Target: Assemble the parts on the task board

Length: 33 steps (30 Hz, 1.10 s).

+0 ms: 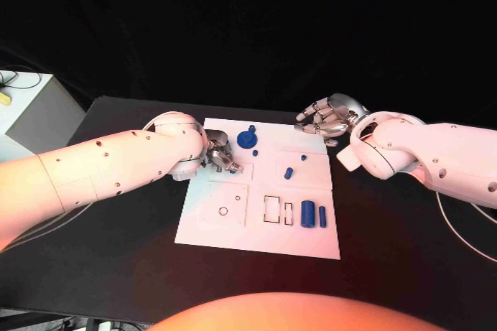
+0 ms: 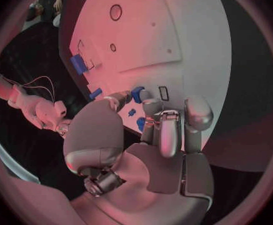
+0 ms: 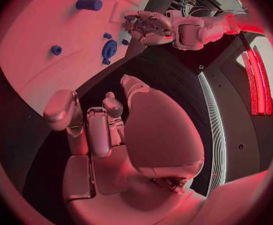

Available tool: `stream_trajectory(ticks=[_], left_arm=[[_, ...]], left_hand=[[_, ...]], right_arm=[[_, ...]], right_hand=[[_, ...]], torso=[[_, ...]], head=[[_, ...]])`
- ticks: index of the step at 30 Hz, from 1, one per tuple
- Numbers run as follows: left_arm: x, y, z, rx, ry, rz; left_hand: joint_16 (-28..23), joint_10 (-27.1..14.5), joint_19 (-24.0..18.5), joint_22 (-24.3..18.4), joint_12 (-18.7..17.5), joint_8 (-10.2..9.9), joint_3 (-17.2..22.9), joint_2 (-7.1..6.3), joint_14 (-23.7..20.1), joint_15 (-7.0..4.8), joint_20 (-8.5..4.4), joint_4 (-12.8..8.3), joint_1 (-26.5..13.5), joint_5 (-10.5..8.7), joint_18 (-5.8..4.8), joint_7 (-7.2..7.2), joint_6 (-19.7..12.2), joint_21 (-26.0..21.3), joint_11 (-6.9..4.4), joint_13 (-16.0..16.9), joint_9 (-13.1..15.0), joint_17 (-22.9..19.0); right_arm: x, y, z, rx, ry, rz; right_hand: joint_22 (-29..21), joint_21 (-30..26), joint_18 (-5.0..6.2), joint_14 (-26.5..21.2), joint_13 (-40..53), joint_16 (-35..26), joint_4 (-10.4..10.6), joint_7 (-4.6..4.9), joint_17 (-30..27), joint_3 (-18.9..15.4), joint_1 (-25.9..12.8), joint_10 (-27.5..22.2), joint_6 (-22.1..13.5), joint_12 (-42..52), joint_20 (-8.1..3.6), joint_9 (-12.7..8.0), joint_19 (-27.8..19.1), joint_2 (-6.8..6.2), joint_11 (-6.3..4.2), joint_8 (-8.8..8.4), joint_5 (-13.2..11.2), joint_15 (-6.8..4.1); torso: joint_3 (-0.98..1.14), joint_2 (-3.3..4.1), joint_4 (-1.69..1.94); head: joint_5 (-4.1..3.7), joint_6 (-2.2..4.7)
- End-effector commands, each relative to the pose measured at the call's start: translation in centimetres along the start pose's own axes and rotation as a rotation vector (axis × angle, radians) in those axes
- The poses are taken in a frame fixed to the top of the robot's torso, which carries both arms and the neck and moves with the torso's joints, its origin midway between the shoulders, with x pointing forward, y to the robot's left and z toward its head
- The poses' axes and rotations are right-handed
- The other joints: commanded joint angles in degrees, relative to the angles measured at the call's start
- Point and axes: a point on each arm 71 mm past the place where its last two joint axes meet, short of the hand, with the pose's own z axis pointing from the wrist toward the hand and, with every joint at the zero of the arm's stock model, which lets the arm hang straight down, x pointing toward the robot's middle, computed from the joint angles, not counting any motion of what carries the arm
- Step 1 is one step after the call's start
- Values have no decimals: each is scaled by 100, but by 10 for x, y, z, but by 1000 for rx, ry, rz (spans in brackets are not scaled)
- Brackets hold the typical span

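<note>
The white task board (image 1: 259, 223) lay on the black counter (image 1: 124, 266) with its long axis running away from the robot, slightly skewed. On its near right part stood two blue parts side by side: a thick blue cylinder (image 1: 309, 214) and a thinner blue rod (image 1: 322, 216), both lying with long axes pointing away from the robot, parallel to the board's long edge. Just left of them were two rectangular slots (image 1: 272, 209). A small blue peg (image 1: 289, 173) lay mid-board, tilted slightly off the board's axis, with a smaller blue stud (image 1: 304, 158) beyond it. Near the far edge sat a round blue gear-like disc (image 1: 246, 138), flat on the board, with a tiny blue piece (image 1: 255, 153) just beside it. The left robot hand (image 1: 220, 153) came in over the board's left edge, palm down, fingers curled toward the surface near the disc; in the left wrist view the fingertips (image 2: 152, 105) hovered close to small blue parts, and whether anything was pinched could not be told. The right robot hand (image 1: 330, 117) was off the board's far right corner above the counter, fingers loosely curled and apart, holding nothing; the right wrist view showed its palm (image 3: 161, 130) bare.
</note>
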Motion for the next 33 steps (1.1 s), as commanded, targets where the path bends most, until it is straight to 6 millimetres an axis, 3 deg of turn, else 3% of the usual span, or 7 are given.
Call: stream_trajectory(ticks=[1, 12, 21, 26, 30, 33], left_arm=[[9, 4, 2, -16, 30, 29], [8, 8, -1, -20, 20, 26], [7, 8, -5, -12, 12, 16], [7, 8, -7, -6, 10, 4], [7, 8, -9, 1, 11, -14], [6, 7, -12, 12, 9, -32]], left_hand=[[-28, -18, 14, -13, 34, -44, -86, 1, 493, -33, 5, 55, 63, -88, -79, 58, -1, -30, 22, 0, 9, 1144], [-27, -21, 19, -2, 39, -61, -247, -18, 495, -27, 10, 216, 82, -165, -81, 67, 5, -29, 29, -5, 22, 1151], [-29, -23, 19, -3, 45, -85, -439, 26, 495, -21, 18, 239, -50, -348, -80, 72, 18, -32, 36, -10, 33, 1150], [-29, -21, 22, 7, 57, -107, -662, 91, 496, -22, 19, 242, -128, -777, -80, 66, 27, -32, 32, -8, 57, 1154], [-32, -28, 17, -1, 56, -116, -781, 115, 495, -22, 19, 242, -156, -950, -79, 65, 26, -37, 32, -19, 70, 1152], [-56, -80, -37, -71, 49, -125, -1148, 183, 479, -4, 35, 244, -101, -1408, -66, 81, -3, -79, 49, -66, 109, 1101]], right_arm=[[1, 1, 0, -12, 11, -4], [0, 0, -1, -11, 7, -4], [1, -1, -1, -9, 7, -3], [1, -2, -1, -15, -8, 0], [1, -2, -1, -17, -13, 1], [2, -3, -1, -20, -13, 3]], right_hand=[[-5, -33, 104, 27, -5, -32, -1, -8, -5, 37, -39, -38, -45, -36, -9, 4, -41, 0, -15, 23, 9, 40], [-16, -51, 106, 21, -15, -42, -3, -7, -18, 40, -50, -44, -57, -40, -9, 2, -46, -1, -14, 21, 8, 40], [-29, -72, 110, 18, -24, -48, -5, -6, -26, 42, -56, -50, -65, -45, -9, 1, -52, -3, -14, 19, 11, 41], [-34, -80, 110, 15, -33, -54, -7, -5, -33, 46, -59, -56, -72, -49, -8, -1, -54, -3, -13, 19, 13, 41], [-43, -95, 112, 13, -50, -56, -20, -4, -33, 58, -48, -70, -84, -57, -8, -2, -57, -6, -14, 19, 18, 41], [-43, -95, 112, 13, -50, -56, -20, -4, -33, 58, -48, -70, -84, -57, -8, -2, -57, -6, -14, 19, 18, 41]], torso=[[-3, 1, 0], [-7, -5, 8], [-2, -10, 0], [2, -10, -2], [1, -14, 0], [-1, -11, 4]], head=[[-4, -1], [-10, 7], [0, 26], [8, 44], [8, 57], [7, 70]])
